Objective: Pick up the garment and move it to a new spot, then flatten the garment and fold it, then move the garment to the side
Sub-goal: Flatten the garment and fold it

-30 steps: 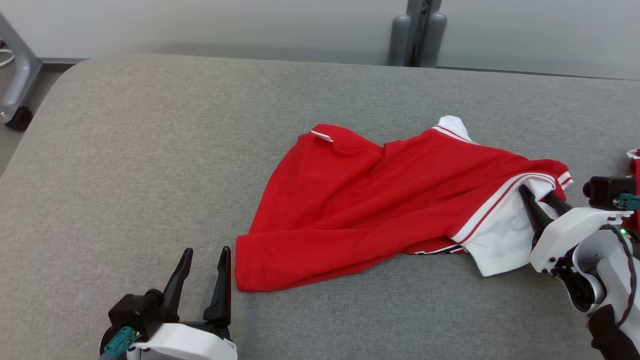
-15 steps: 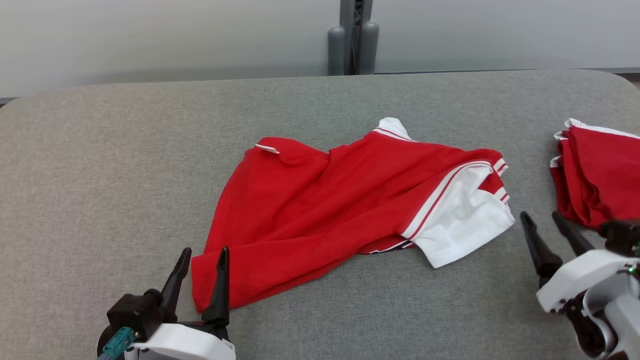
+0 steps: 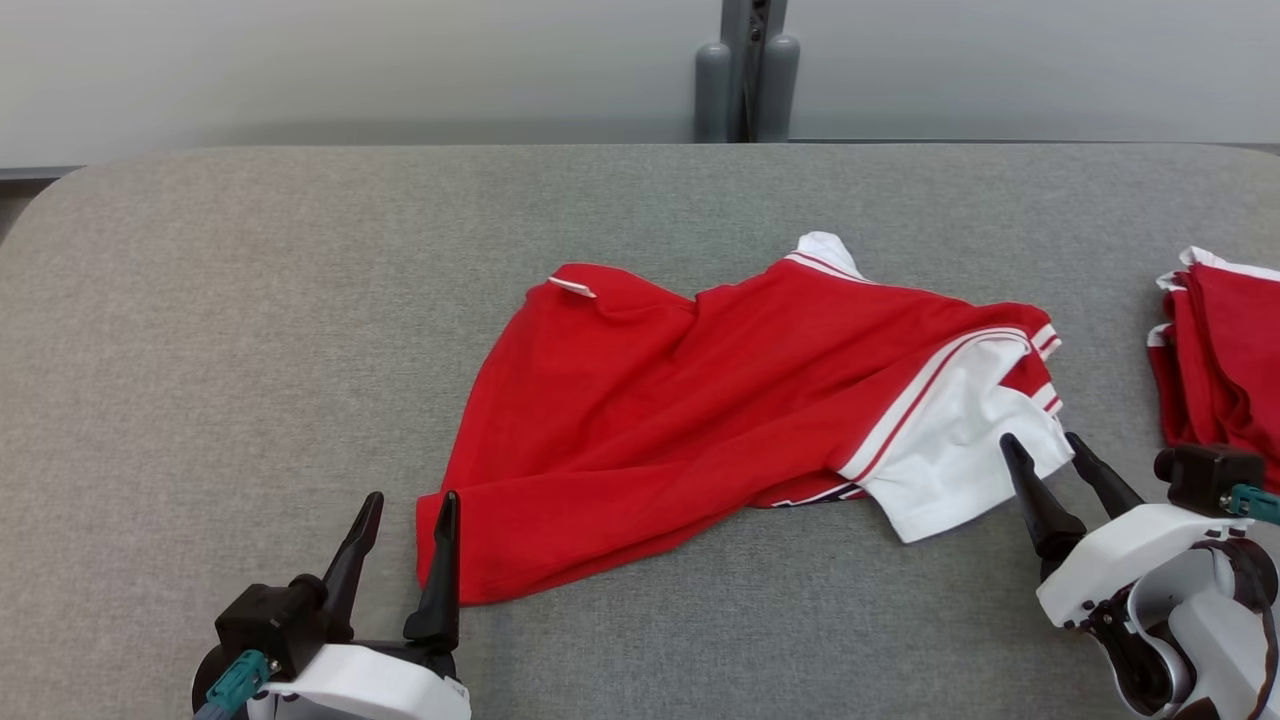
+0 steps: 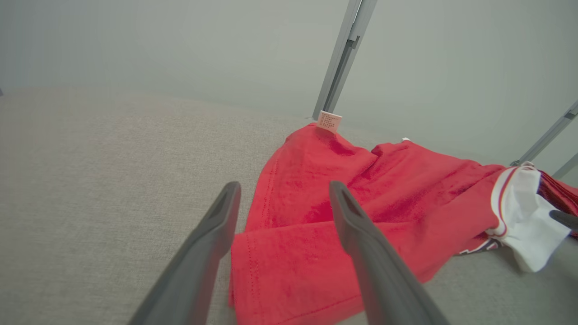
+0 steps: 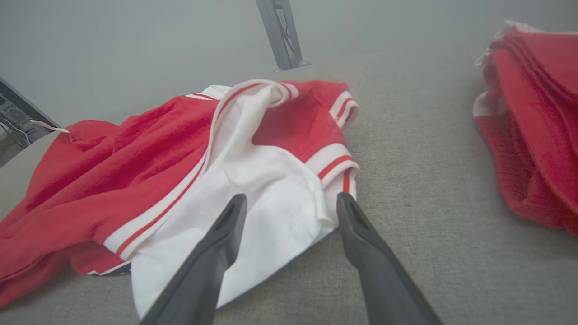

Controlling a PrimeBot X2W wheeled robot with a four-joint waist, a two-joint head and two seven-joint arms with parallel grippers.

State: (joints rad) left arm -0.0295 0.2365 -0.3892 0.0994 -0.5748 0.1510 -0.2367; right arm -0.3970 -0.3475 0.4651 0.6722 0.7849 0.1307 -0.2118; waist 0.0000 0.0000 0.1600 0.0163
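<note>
Head view: a red and white shirt [image 3: 720, 400] lies rumpled and unfolded in the middle of a grey padded table [image 3: 250, 300]. Its long axis runs side to side, from a red hem corner [image 3: 450, 560] at the near left to a white sleeve [image 3: 950, 470] at the near right. The left gripper [image 3: 412, 497] stands at the hem corner with its two dark fingers apart, holding nothing. The right gripper [image 3: 1038, 440] stands at the sleeve's outer edge, fingers also spread and empty. A stack of red garments [image 3: 1220, 360] sits well apart at the table's right edge.

Left wrist view: the left gripper [image 4: 284, 187] points along the shirt [image 4: 384, 198]. Its fingers straddle the hem's side edge, one over bare table, the other over red cloth. Neither touches the cloth. A small label [image 4: 329, 121] stands up at the far edge.

Right wrist view: the right gripper [image 5: 291, 198] points straight at the white sleeve [image 5: 271, 189], whose lower edge lies between the parted fingers, just ahead of the tips. The stack of red garments [image 5: 533, 113] lies off to one side, clear of the fingers.

Judgement: each arm is already at its own end of the shirt, so flattening likely calls for gripping both ends and pulling outward along that long axis.
</note>
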